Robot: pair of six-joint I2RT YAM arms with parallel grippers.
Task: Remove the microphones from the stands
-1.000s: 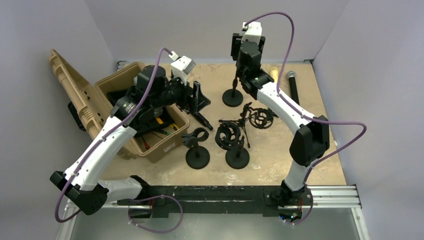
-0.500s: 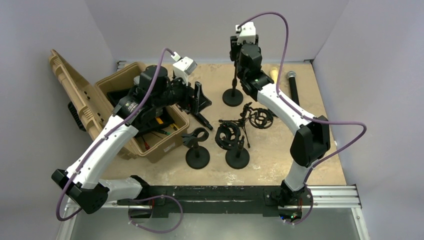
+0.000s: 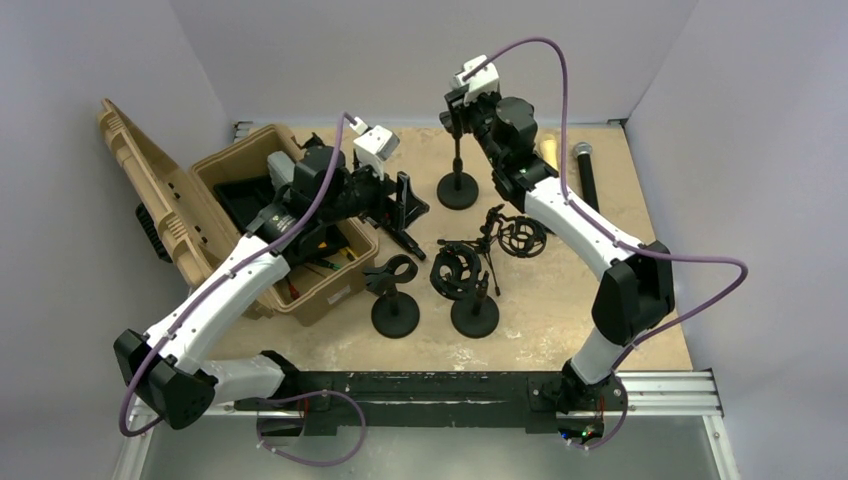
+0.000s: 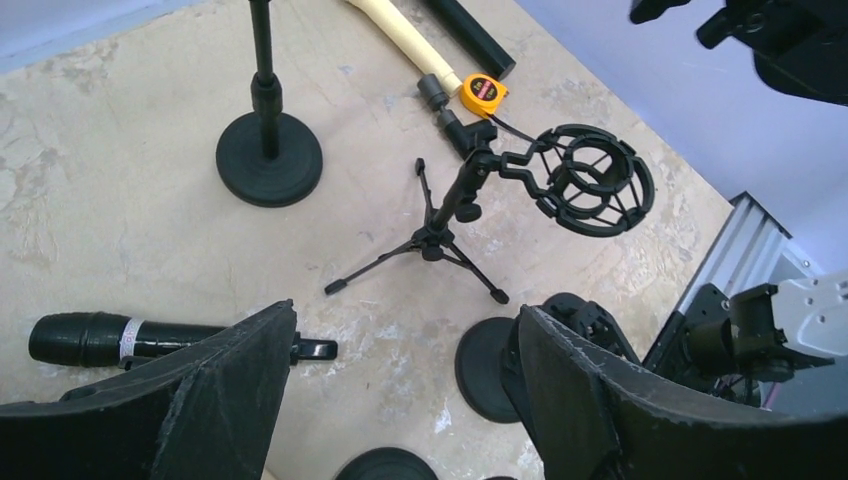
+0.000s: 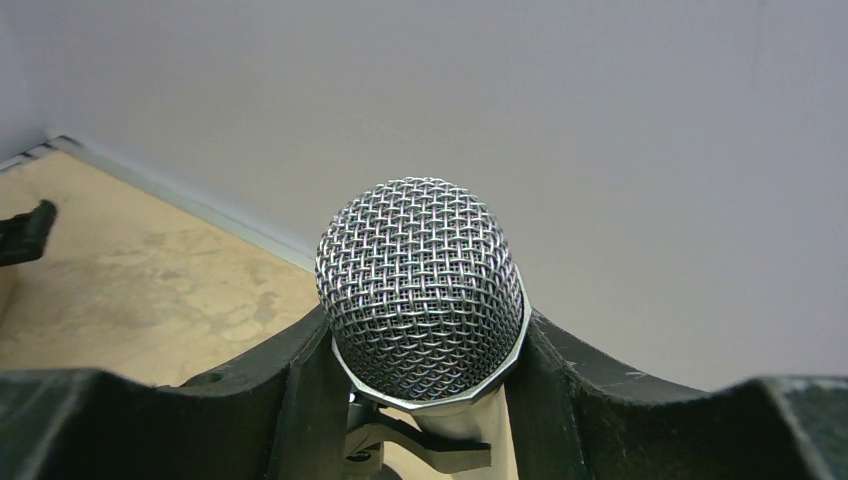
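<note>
In the right wrist view, the microphone (image 5: 420, 285) with a silver mesh head fills the middle, and its pale body sits in a clip below. My right gripper (image 5: 425, 335) is shut on it, one finger pressing each side just under the head. From above, the right gripper (image 3: 462, 108) sits on top of the black round-base stand (image 3: 458, 188) at the back of the table and hides the microphone. The same stand (image 4: 268, 150) shows in the left wrist view. My left gripper (image 3: 405, 205) hovers open and empty to the left of the stand, by the case.
An open tan case (image 3: 240, 165) with tools stands at the left. A shock mount on a small tripod (image 3: 515, 235), two more round-base stands (image 3: 395, 300) (image 3: 470, 300), a black microphone (image 3: 587, 178), a beige handle (image 4: 400, 30) and an orange tape measure (image 4: 481, 93) lie around.
The right gripper closed on the microphone head and swung left, and the stand shifted slightly left with it. The left arm moved a little to the right.
</note>
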